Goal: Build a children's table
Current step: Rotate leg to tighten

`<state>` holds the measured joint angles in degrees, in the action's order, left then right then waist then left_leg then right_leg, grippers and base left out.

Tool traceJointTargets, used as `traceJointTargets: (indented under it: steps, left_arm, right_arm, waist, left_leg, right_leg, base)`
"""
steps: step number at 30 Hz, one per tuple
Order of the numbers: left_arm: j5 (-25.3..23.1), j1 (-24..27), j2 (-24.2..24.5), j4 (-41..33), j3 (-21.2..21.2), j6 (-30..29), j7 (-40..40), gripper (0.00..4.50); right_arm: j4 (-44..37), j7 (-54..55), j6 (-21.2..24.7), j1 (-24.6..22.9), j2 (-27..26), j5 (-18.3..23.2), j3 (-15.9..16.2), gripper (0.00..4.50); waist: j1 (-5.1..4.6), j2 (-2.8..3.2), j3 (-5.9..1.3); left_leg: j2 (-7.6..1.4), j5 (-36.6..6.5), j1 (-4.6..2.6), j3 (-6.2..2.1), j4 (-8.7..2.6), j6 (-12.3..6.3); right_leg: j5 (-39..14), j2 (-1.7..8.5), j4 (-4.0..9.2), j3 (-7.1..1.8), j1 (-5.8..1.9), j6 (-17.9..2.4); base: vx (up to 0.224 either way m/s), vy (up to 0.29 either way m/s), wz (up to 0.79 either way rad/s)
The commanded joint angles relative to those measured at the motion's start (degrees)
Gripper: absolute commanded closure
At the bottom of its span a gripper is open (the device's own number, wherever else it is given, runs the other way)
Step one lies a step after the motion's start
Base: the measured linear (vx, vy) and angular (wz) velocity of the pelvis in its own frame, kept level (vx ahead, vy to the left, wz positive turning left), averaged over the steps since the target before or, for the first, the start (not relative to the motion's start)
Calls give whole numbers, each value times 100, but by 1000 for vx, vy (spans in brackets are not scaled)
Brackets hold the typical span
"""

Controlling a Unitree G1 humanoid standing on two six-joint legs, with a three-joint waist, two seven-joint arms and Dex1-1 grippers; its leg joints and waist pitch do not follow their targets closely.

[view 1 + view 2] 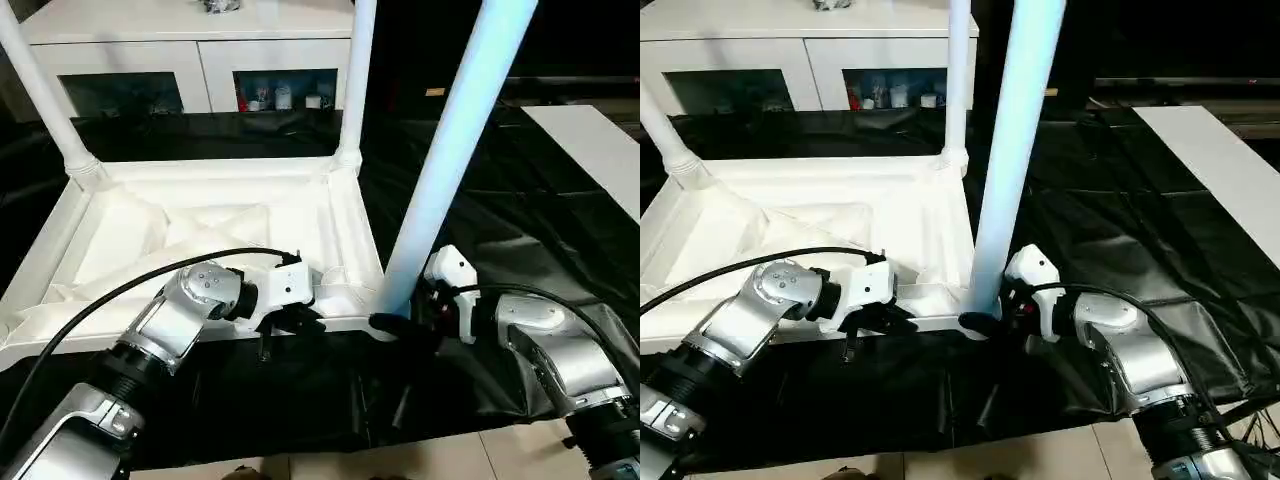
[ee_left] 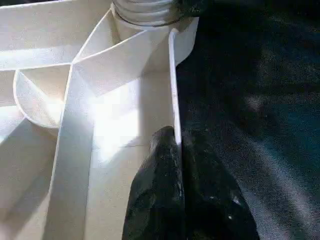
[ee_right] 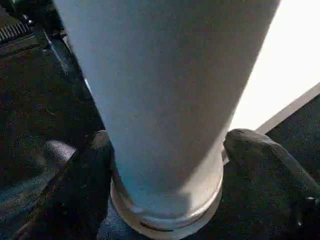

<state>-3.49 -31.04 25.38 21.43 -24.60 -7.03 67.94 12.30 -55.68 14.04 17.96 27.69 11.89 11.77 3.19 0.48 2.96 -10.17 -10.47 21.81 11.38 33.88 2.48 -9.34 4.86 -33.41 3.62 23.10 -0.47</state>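
Left eye view: the top (image 1: 200,230) lies upside down on a black sheet (image 1: 480,200), ribs up, in front of a white cabinet (image 1: 180,50). Three legs stand in its corner sockets: the far-left leg (image 1: 40,90), the far-right leg (image 1: 355,80), and the near-right leg (image 1: 455,150), which looks pale blue. The left gripper (image 1: 285,322) sits on the near rim of the top, left of the near-right corner. The right gripper (image 1: 405,318) is at the foot of the near-right leg, its black fingers on either side of the base.

Right eye view: the same layout. The left gripper (image 1: 868,322) rests at the near rim, and the right gripper (image 1: 990,318) reaches the base of the near-right leg (image 1: 1015,140) from the right side. A white panel (image 1: 1220,170) lies on the sheet, well apart to the right.

Left wrist view: the left fingers (image 2: 160,200) are pressed together on the thin upright rim wall of the top (image 2: 125,75), one on each face, pinching it. The ringed socket collar of the near corner is ahead of them.

Right wrist view: the right fingers (image 3: 80,190) stand spread wide, one on each side of the near-right leg (image 3: 165,100) just above its ringed base; whether they press on the tube I cannot tell.
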Motion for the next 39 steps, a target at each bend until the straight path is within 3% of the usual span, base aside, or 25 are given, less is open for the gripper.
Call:
traceJointTargets:
  steps: [1, 9, 13, 15, 16, 17, 18, 19, 20, 21, 22, 23, 27, 28, 29, 31, 32, 36, 39]
  left_arm:
    - [-123, -77, 94, 58, -82, 66, 49, 450]
    - [-142, -64, 121, 123, -77, 112, 85, 450]
    - [-180, -29, 141, 145, -61, 5, -10, 450]
    - [-178, -54, -67, 272, 84, -209, -441, 450]
    - [-146, -138, -357, 434, 234, -386, -887, 450]
    - [-141, -185, -479, 509, 283, -436, -1061, 450]
    - [-151, -221, -550, 563, 303, -474, -1169, 450]
    - [-184, -347, -817, 742, 360, -647, -1547, 450]
    - [-184, -347, -817, 742, 360, -647, -1547, 450]
    - [-250, -546, -1159, 1020, 414, -852, -2050, 450]
    - [-281, -630, -1288, 1140, 432, -916, -2253, 450]
    - [-299, -678, -1350, 1210, 441, -940, -2359, 450]
    - [-441, -960, -1782, 1607, 525, -1004, -3236, 450]
    - [-507, -1064, -1951, 1755, 575, -982, -3486, 450]
    - [-535, -1101, -2010, 1805, 574, -954, -3522, 450]
    - [-625, -1147, -2025, 1863, 520, -850, -3516, 450]
    - [-633, -1149, -2018, 1866, 512, -841, -3505, 450]
    - [-665, -1047, -1746, 1767, 416, -586, -3268, 450]
    - [-683, -937, -1565, 1667, 369, -411, -3069, 450]
  right_arm:
    - [108, -30, -25, 79, 53, -26, -18, 109]
    - [210, -129, 37, 65, 10, 49, -79, 175]
    - [419, 230, 86, 84, -147, -45, -148, 180]
    - [861, 1174, 184, 245, -513, -258, -329, 181]
    - [1258, 2054, 276, 414, -889, -368, -522, 181]
    - [1415, 2393, 309, 486, -1038, -394, -597, 182]
    - [1511, 2598, 337, 535, -1127, -410, -637, 182]
    - [1878, 3299, 383, 740, -1456, -413, -793, 182]
    - [1878, 3299, 383, 740, -1456, -413, -793, 183]
    - [2375, 4110, 374, 1050, -1866, -381, -965, 183]
    - [2569, 4403, 356, 1176, -2020, -371, -1022, 183]
    - [2670, 4544, 343, 1243, -2096, -368, -1046, 183]
    - [3354, 5402, 163, 1717, -2545, -401, -1133, 183]
    - [3669, 5522, 12, 1936, -2727, -445, -1124, 183]
    - [3806, 5445, -91, 2046, -2818, -458, -1088, 183]
    - [3954, 5146, -373, 2203, -2952, -460, -1047, 183]
    - [3964, 5115, -417, 2217, -2960, -468, -1046, 127]
    - [3816, 4957, -798, 2178, -2782, -488, -1085, 101]
    - [3525, 4782, -802, 2039, -2586, -499, -1089, 67]
  waist:
    - [-12, -35, -371]
    - [-21, -38, -380]
    - [-27, -27, -377]
    - [-78, -32, -342]
    - [-117, -45, -319]
    - [-151, -56, -311]
    - [-212, -44, -319]
    - [-218, -39, -317]
    - [-267, -18, -299]
    - [-293, 8, -311]
    - [-369, -12, -305]
    - [-370, -17, -323]
    - [-428, 26, -321]
    - [-438, 10, -324]
    - [-445, 18, -333]
    - [-441, 2, -337]
    - [-440, -8, -341]
    - [-408, -23, -364]
    - [-376, -24, -373]
  left_leg:
    - [-329, -1209, -129, -133, -408, -295]
    - [-327, -1244, -123, -143, -403, -264]
    - [-321, -1218, -120, -142, -400, -269]
    - [-298, -1392, -111, -135, -414, -161]
    - [-281, -1709, -116, -167, -431, -19]
    - [-276, -1836, -141, -161, -414, 50]
    - [-262, -2107, -157, -225, -419, 173]
    - [-268, -2151, -163, -226, -423, 179]
    - [-257, -2293, -155, -236, -426, 218]
    - [-262, -2357, -173, -252, -429, 254]
    - [-242, -2524, -178, -258, -420, 296]
    - [-228, -2563, -193, -275, -407, 299]
    - [-223, -2771, -220, -268, -410, 192]
    - [-227, -2787, -213, -278, -425, 181]
    - [-229, -2825, -222, -270, -417, 172]
    - [-238, -2765, -192, -266, -433, 122]
    - [-243, -2667, -153, -265, -448, 72]
    - [-242, -2324, -114, -220, -436, -92]
    - [-246, -2073, -116, -184, -416, -171]
  right_leg:
    - [-1310, 374, 333, -264, -247, -1270]
    - [-1388, 368, 332, -258, -255, -1243]
    - [-1335, 363, 324, -256, -252, -1271]
    - [-1625, 351, 349, -253, -218, -1257]
    - [-2212, 360, 398, -232, -219, -1123]
    - [-2465, 364, 421, -238, -186, -1074]
    - [-3015, 379, 468, -198, -196, -851]
    - [-3070, 372, 479, -198, -186, -792]
    - [-3161, 376, 500, -187, -148, -752]
    - [-3187, 372, 503, -176, -152, -744]
    - [-3282, 360, 523, -159, -115, -707]
    - [-3327, 368, 531, -141, -127, -677]
    - [-3211, 365, 592, -121, -89, -665]
    - [-3159, 353, 599, -100, -120, -663]
    - [-3129, 363, 599, -104, -97, -688]
    - [-2848, 366, 586, -116, -126, -758]
    - [-2687, 373, 555, -129, -152, -797]
    - [-2360, 392, 513, -172, -176, -950]
    - [-2192, 383, 493, -186, -177, -1043]
  base:
    - [0, 0, 0]
    - [0, 0, 0]
    - [0, 0, 0]
    - [0, 0, 0]
    - [0, 0, 0]
    - [0, 0, 0]
    - [-51, 1, -6]
    - [0, 0, 0]
    - [0, 0, 0]
    - [0, 0, 0]
    - [0, 0, 0]
    - [0, 0, 0]
    - [0, 0, 0]
    - [0, 0, 0]
    - [0, 0, 0]
    - [0, 0, 0]
    - [0, 0, 0]
    - [0, 0, 0]
    - [0, 0, 0]
